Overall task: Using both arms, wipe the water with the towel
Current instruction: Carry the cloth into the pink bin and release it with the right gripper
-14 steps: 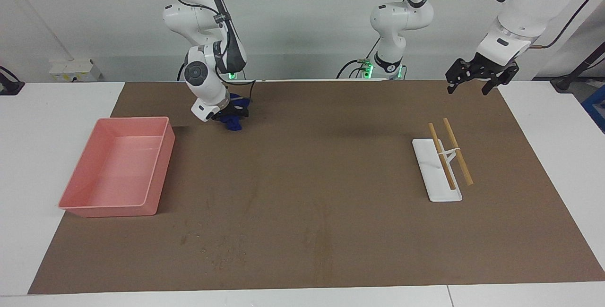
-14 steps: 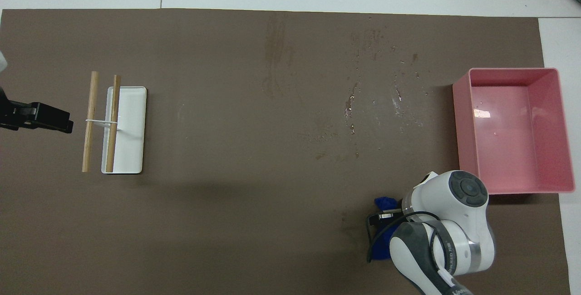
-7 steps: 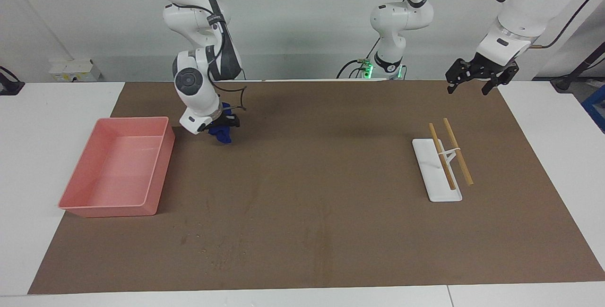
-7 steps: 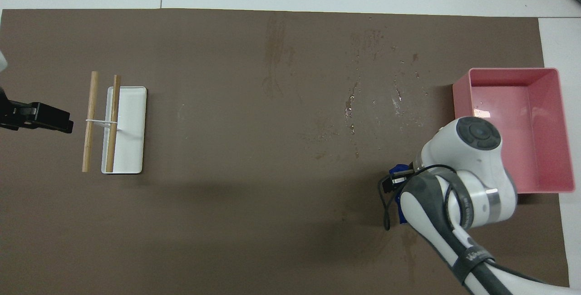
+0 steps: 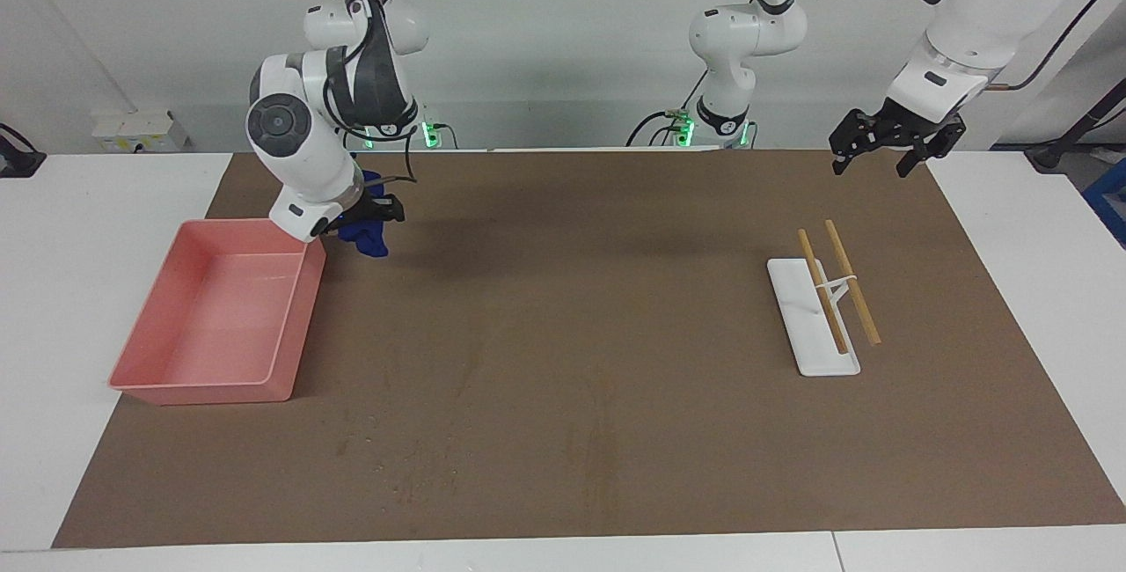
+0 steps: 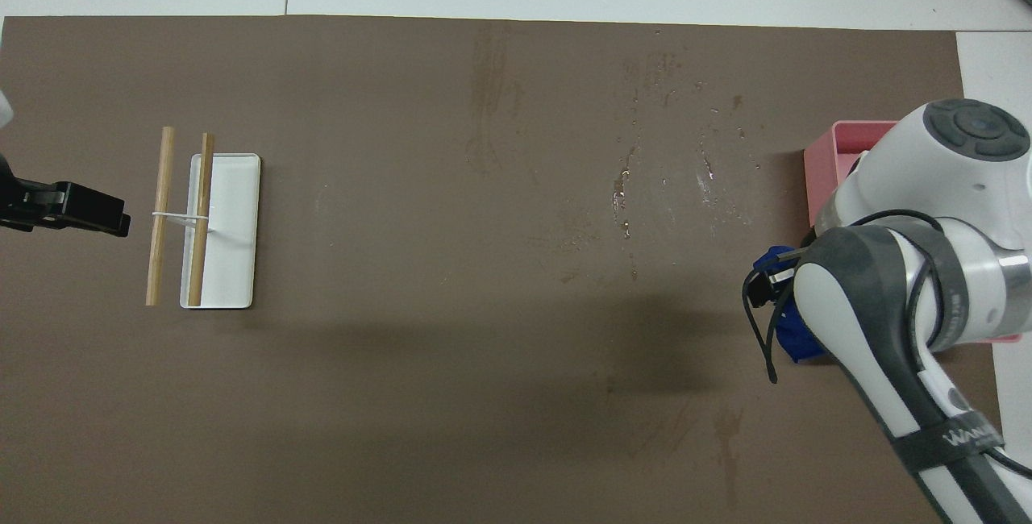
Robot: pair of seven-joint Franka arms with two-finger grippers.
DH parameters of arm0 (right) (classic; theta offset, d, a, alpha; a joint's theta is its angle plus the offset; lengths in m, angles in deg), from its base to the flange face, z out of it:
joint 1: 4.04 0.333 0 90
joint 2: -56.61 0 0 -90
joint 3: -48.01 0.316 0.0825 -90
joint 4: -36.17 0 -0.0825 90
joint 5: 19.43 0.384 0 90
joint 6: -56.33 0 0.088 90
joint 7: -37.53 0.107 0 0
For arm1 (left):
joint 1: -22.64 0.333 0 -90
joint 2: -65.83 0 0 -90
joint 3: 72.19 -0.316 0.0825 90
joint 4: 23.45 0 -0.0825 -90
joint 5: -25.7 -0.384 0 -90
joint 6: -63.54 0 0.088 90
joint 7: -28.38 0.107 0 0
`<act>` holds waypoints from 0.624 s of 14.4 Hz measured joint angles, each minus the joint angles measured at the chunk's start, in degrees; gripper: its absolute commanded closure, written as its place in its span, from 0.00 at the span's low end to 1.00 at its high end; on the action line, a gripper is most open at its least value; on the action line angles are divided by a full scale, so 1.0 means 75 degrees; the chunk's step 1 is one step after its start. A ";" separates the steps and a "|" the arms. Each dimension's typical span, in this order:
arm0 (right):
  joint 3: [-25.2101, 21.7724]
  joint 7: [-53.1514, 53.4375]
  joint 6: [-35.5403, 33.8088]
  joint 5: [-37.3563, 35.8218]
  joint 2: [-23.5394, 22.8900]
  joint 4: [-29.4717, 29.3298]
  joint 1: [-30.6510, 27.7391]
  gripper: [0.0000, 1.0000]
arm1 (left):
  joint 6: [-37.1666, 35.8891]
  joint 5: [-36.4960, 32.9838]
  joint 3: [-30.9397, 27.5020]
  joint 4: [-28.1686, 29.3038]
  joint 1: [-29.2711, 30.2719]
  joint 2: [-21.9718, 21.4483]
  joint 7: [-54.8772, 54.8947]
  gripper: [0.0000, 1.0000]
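Beside the pink bin [image 5: 215,312], at its corner nearest the robots, right claw [image 5: 374,218] is clamped on the towel [image 5: 368,238], raised off the brown mat. Left claw [image 5: 888,150] waits spread wide over the rack [image 5: 822,317].

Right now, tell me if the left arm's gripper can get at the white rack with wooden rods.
Probably yes. The left gripper hangs open and empty, waiting at the rack's end of the table, with the white rack under the way down.
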 measured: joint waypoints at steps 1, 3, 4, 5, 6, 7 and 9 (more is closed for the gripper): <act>-0.0001 -0.0395 -0.0110 -0.0324 0.0015 -0.0235 -0.0194 1.00 | 0.0000 0.0000 0.0000 0.0000 0.0000 0.0000 0.0000 0.00; -0.0013 -0.1508 0.0062 -0.0931 0.0013 -0.0466 -0.0874 1.00 | 0.0000 0.0000 0.0000 0.0000 0.0000 0.0000 0.0000 0.00; -0.0023 -0.2099 0.0478 -0.1107 -0.0001 -0.0463 -0.1319 1.00 | 0.0000 0.0000 0.0000 0.0000 0.0000 0.0000 0.0000 0.00; -0.0036 -0.2644 0.0975 -0.1163 -0.0052 -0.0444 -0.1761 1.00 | 0.0000 0.0000 0.0000 0.0000 0.0000 0.0000 0.0000 0.00; -0.0049 -0.3039 0.1450 -0.1166 -0.0149 -0.0405 -0.2118 1.00 | 0.0000 0.0000 0.0000 0.0000 0.0000 0.0000 0.0000 0.00; -0.0060 -0.3258 0.1928 -0.1169 -0.0296 -0.0350 -0.2363 1.00 | 0.0000 0.0000 0.0000 0.0000 0.0000 0.0000 0.0000 0.00; -0.0061 -0.3330 0.2821 -0.1180 -0.0687 -0.0183 -0.2577 1.00 | 0.0000 0.0000 0.0000 0.0000 0.0000 0.0000 0.0000 0.00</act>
